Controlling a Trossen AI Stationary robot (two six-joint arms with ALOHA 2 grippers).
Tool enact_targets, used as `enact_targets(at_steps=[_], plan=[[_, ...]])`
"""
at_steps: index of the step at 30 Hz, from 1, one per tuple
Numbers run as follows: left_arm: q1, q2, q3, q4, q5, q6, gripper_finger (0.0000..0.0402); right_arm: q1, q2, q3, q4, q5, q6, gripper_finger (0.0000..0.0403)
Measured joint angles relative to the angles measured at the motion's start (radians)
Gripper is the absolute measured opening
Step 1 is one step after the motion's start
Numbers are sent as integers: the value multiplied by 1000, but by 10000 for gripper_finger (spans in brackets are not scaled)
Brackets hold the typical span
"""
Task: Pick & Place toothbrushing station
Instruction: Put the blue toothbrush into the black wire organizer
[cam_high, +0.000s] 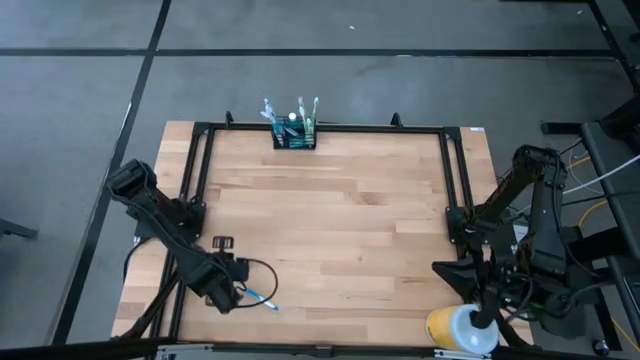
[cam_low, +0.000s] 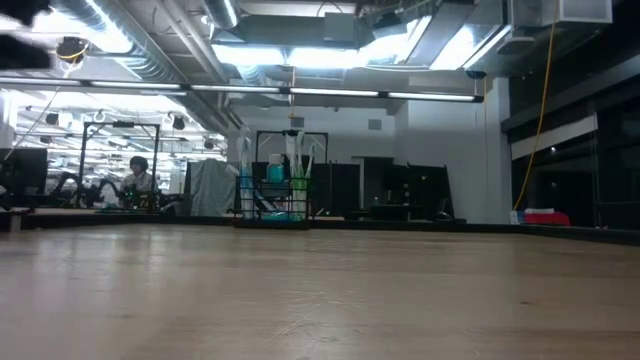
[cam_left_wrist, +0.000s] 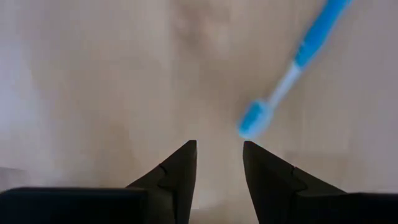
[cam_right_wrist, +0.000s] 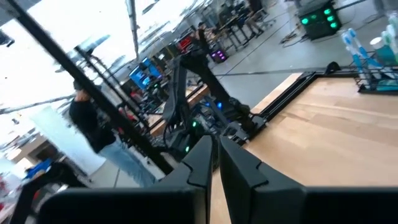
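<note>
The toothbrushing station (cam_high: 294, 135) is a small black wire-mesh caddy. It stands on its base at the middle of the table's far edge and holds several toothbrushes upright; it also shows in the low view (cam_low: 272, 195) and the right wrist view (cam_right_wrist: 376, 62). A blue toothbrush (cam_high: 262, 297) lies flat on the table at the near left. My left gripper (cam_left_wrist: 219, 149) is open just above the table, with the brush's head (cam_left_wrist: 254, 119) a little ahead of its fingertips and untouched. My right gripper (cam_right_wrist: 214, 144) is shut and empty at the table's right side.
A round yellow-and-white cup (cam_high: 460, 330) stands at the near right corner, close to my right arm. A black metal frame (cam_high: 200, 160) runs along the table's left, far and right sides. A cable (cam_high: 262, 268) loops by my left gripper. A person (cam_right_wrist: 93, 130) stands beyond the table.
</note>
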Motion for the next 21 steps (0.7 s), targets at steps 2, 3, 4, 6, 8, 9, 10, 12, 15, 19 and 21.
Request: enact_targets(at_steps=[2,3,4,6,8,9,10,12,15,19,21], plan=[[-17,0,-43,49,65,0,127,-20,8,0,3,3,14,32],[-28,0,-63,86,90,-1,127,-29,14,0,4,1,23,32],[-43,0,-79,118,103,-4,126,-35,20,0,8,-4,31,32],[-76,0,-94,151,104,-5,123,-40,34,0,35,-4,30,32],[-102,0,-108,167,85,-18,120,-42,47,0,69,1,19,32],[-111,0,-114,167,72,-27,119,-42,55,0,87,3,7,32],[-120,0,-119,167,60,-36,117,-43,62,0,103,2,-6,32],[-133,0,-129,168,51,-51,114,-44,74,0,137,3,-31,32],[-138,0,-132,173,41,-68,109,-51,90,0,168,3,-50,32],[-132,0,-132,197,6,-69,100,-55,99,0,176,3,-49,32],[-118,0,-132,212,0,-69,95,-57,102,0,174,3,-49,32]])
